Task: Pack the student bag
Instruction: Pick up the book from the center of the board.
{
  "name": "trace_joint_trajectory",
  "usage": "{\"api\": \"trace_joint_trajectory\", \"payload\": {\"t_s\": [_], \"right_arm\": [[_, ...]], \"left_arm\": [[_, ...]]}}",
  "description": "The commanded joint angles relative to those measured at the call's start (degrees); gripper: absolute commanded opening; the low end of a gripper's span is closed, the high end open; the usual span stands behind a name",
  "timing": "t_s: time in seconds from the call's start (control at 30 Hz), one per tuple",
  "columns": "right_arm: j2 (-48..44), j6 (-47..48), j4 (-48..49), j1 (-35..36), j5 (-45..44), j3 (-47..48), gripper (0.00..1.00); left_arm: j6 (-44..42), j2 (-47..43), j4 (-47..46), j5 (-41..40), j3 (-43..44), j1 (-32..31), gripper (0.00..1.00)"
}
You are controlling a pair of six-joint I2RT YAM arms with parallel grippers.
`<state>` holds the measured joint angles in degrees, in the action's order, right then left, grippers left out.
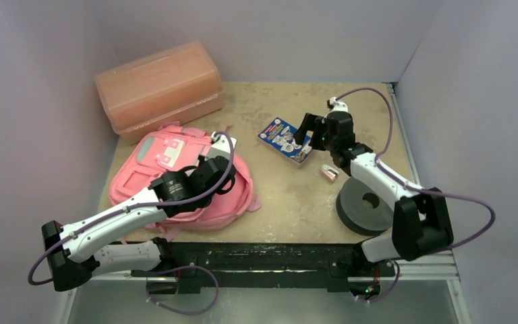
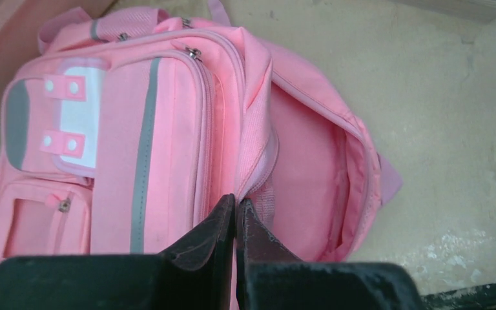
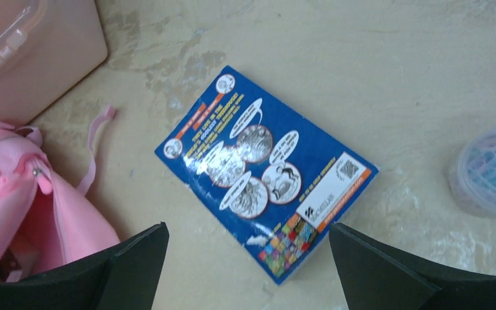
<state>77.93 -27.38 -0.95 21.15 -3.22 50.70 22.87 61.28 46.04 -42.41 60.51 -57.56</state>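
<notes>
The student bag (image 1: 165, 172), a soft pink backpack with grey strips, lies flat on the left of the table with its main compartment gaping open (image 2: 310, 161). My left gripper (image 2: 237, 201) is shut, with the zip edge of the bag's front flap pinched between its tips. In the overhead view it sits over the bag's right side (image 1: 217, 160). A blue picture book (image 3: 265, 174) lies flat on the table right of the bag (image 1: 284, 140). My right gripper (image 3: 247, 227) hangs open just above the book's near corner, its fingers well apart and holding nothing.
A rigid salmon-orange plastic box (image 1: 158, 88) stands at the back left. A small clear tub of coloured paper clips (image 3: 491, 171) lies right of the book (image 1: 328, 173). A black tape roll (image 1: 366, 202) sits near the right arm's base.
</notes>
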Motion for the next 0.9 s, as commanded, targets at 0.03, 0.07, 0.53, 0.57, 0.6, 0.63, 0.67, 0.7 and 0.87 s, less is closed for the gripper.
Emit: {"api": "trace_joint_trajectory", "payload": {"t_s": [0.03,0.07,0.53,0.57,0.6,0.63,0.67,0.7,0.87], "right_arm": [[10.2,-3.6,5.0,-7.1,13.6,7.8,0.99],[12.0,-3.6,5.3,-8.1,14.8,8.9,0.99],[23.0,3.5,4.6,-15.2,17.8,11.8,0.97],[23.3,3.5,4.8,-15.4,18.6,12.0,0.97],[23.7,3.5,4.9,-15.4,19.1,12.2,0.97],[24.0,3.7,4.8,-15.6,19.5,12.3,0.97],[24.3,3.8,4.9,-15.8,19.9,12.2,0.97],[24.8,3.8,5.0,-15.8,20.3,12.2,0.97],[26.6,4.0,4.4,-16.1,23.2,13.3,0.94]], "left_arm": [[4.9,-1.4,0.7,10.5,-3.0,-0.2,0.03],[4.4,-2.0,0.0,11.7,-3.4,-0.2,0.1],[8.2,16.0,-15.2,38.2,14.3,0.9,0.66],[10.7,19.4,-15.6,40.6,17.0,1.6,0.67],[14.2,23.3,-16.0,43.3,19.4,2.5,0.67],[17.3,28.2,-16.8,47.0,21.3,3.7,0.67],[20.6,31.0,-18.6,50.3,22.5,4.7,0.67],[23.2,33.6,-21.2,52.6,22.8,5.5,0.67],[37.3,43.4,-24.6,52.2,25.2,10.1,0.67]]}}
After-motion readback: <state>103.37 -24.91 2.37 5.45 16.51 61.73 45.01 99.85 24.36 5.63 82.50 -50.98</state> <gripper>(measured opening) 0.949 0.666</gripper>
